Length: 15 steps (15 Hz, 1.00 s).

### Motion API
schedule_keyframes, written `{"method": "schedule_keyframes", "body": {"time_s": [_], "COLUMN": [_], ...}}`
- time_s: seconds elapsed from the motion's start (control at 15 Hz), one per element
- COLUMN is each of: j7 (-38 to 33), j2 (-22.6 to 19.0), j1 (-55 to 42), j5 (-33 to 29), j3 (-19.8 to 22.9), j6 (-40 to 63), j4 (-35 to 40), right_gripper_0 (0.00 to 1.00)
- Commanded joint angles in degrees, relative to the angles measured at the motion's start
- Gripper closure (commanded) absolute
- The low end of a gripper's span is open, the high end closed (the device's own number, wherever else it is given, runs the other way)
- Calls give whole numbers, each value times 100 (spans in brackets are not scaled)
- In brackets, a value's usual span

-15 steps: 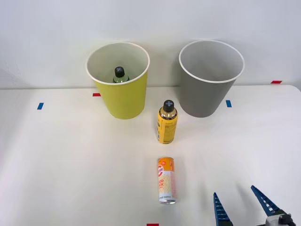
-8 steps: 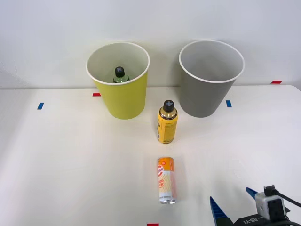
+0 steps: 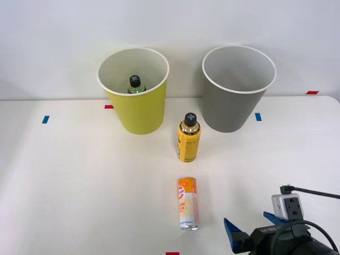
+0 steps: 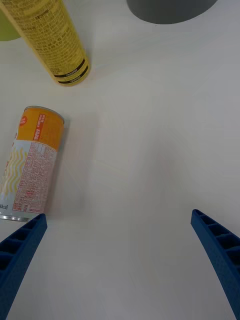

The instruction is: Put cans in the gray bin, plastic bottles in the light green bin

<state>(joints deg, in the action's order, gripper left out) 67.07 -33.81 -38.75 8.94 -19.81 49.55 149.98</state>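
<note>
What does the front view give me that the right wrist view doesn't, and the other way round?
Front view alone: the small green-tinted bottle with a black cap standing inside the round yellow-green bin, the gray bin's open mouth, and the yellow bottle's black cap. Right wrist view alone: the fine print on the can's label, and bare table between the open right tool's blue ribbed fingers. Shared: the slim orange-and-cream drink can lying on its side on the white table, and the upright yellow bottle beyond it.

A slim orange-and-cream drink can (image 3: 187, 210) lies on its side at 6 o'clock from the lime bin (image 3: 135, 90), which holds a green black-capped bottle (image 3: 136, 85); the gray bin (image 3: 237, 90) stands at 3 o'clock of it.
</note>
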Motion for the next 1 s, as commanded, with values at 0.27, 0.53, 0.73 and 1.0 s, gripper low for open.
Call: {"method": "schedule_keyframes", "body": {"time_s": [0.27, 0.53, 0.73, 1.0], "j7": [-537, -1064, -1108, -1205], "j2": [-20, 103, 129, 270], "j1": [1800, 2758, 3180, 3795], "j5": [1400, 1901, 1927, 1865], "j3": [-6, -67, -375, -788], "j6": [2182, 3315, 3412, 3421], "j4": [2, 2, -127, -663], "right_gripper_0": [0, 0, 0, 0]}}
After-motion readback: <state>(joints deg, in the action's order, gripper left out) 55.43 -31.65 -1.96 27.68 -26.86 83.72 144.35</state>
